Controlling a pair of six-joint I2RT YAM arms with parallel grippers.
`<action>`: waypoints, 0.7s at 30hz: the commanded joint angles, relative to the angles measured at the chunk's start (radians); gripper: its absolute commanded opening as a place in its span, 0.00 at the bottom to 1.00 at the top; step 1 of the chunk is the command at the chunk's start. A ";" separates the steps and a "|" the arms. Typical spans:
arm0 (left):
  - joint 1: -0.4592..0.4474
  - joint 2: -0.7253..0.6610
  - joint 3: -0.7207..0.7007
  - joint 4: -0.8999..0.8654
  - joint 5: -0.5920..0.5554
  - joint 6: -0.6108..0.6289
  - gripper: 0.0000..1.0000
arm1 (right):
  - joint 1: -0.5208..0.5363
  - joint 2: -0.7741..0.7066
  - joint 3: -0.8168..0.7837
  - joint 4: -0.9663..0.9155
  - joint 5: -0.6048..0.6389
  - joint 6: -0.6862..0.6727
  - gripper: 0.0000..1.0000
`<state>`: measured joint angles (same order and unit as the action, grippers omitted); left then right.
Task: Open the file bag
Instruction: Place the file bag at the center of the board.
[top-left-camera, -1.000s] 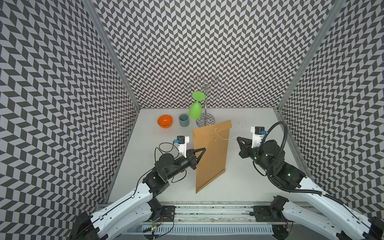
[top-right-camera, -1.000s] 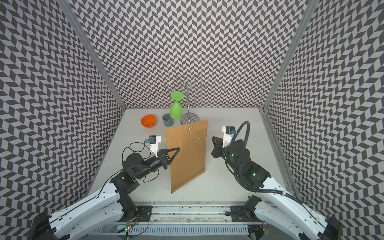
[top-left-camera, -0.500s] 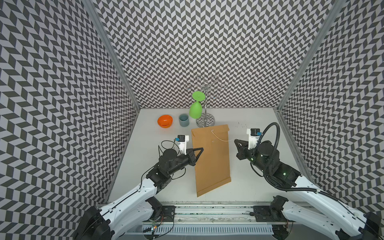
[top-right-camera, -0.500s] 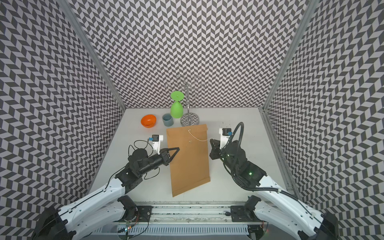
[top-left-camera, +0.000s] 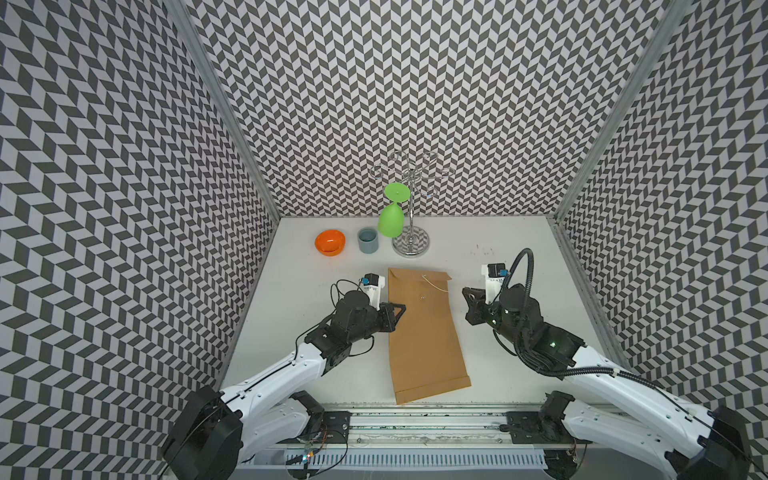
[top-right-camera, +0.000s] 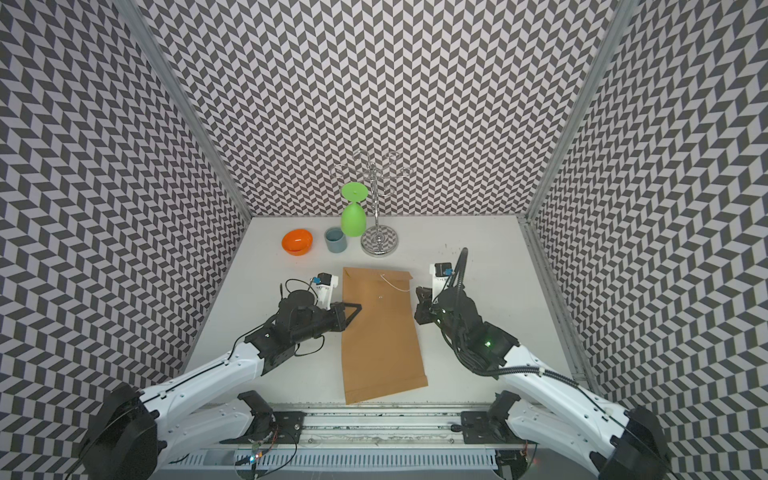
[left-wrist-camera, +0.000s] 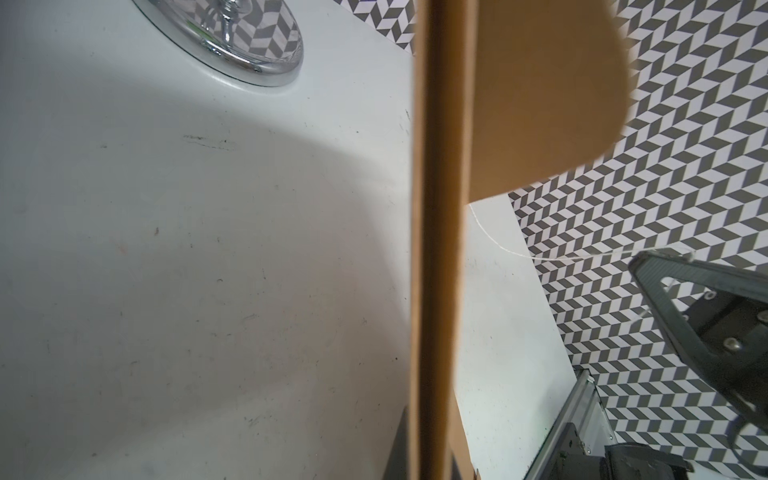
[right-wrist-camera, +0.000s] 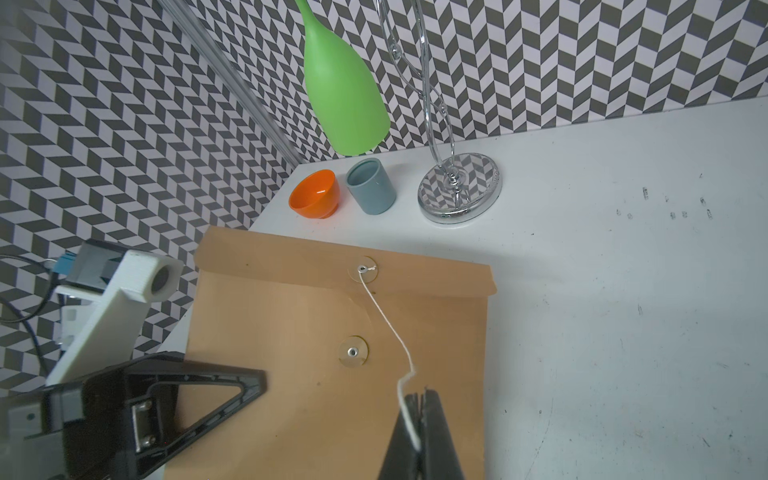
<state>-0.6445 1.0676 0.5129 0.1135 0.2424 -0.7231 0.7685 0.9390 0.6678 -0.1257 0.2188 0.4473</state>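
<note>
Two grippers act on the file bag (top-left-camera: 424, 332), which you find at the middle of the white table (top-left-camera: 519, 249), between the two arms, with its flap end toward the back wall and its clasp side facing up. The left gripper (top-left-camera: 397, 309) is closed on the bag's left long edge; in the left wrist view that edge (left-wrist-camera: 436, 249) runs straight through the frame, seen edge-on. The right gripper (right-wrist-camera: 417, 401) is closed on the thin pale string (right-wrist-camera: 386, 320), pinched between its fingertips just beside the bag's right edge. Note that the string runs from the round disc on the flap (right-wrist-camera: 363, 269) past the lower button clasp (right-wrist-camera: 353, 352) without wrapping around it. In the left wrist view the flap (left-wrist-camera: 540, 83) stands away from the bag's face. Behind the bag, near the back wall, you see an orange bowl (top-left-camera: 330, 242), a grey-blue cup (top-left-camera: 368, 240) and a chrome rack (top-left-camera: 410, 241) with a green glass (top-left-camera: 390, 220) hanging upside down.
</note>
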 joint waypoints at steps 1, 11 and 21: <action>0.003 0.013 0.006 -0.003 -0.037 0.013 0.00 | 0.009 0.004 -0.024 0.062 -0.001 0.019 0.00; 0.003 0.120 0.061 -0.042 -0.073 0.045 0.00 | 0.012 0.021 -0.029 0.075 -0.001 0.022 0.00; 0.005 0.295 0.153 -0.079 -0.169 0.106 0.00 | 0.012 0.153 -0.030 0.139 0.042 0.026 0.00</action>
<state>-0.6445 1.3193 0.6159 0.0639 0.1432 -0.6636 0.7761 1.0565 0.6418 -0.0616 0.2234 0.4622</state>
